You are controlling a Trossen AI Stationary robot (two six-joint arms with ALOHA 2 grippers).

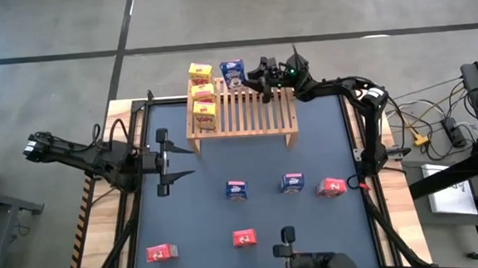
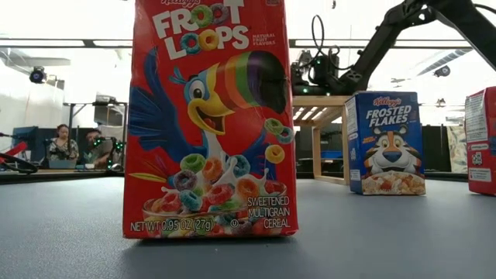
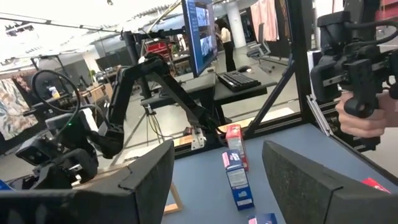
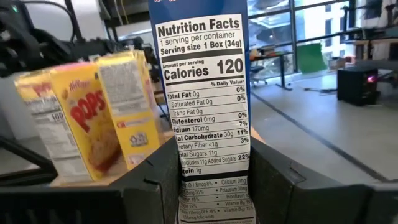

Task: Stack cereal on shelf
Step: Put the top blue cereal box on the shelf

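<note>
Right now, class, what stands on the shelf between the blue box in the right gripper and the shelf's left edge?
Three yellow boxes in a row along the shelf; high view. The right gripper holds the blue box.

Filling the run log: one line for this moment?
right claw: shut on blue cereal box at shelf | left claw: open, waiting

Four boxes point(image 1: 202, 92) on shelf point(image 1: 250, 117)

Three yellow boxes point(image 1: 202, 92), three blue boxes point(image 1: 261, 147), three red boxes point(image 1: 245, 226)
</note>
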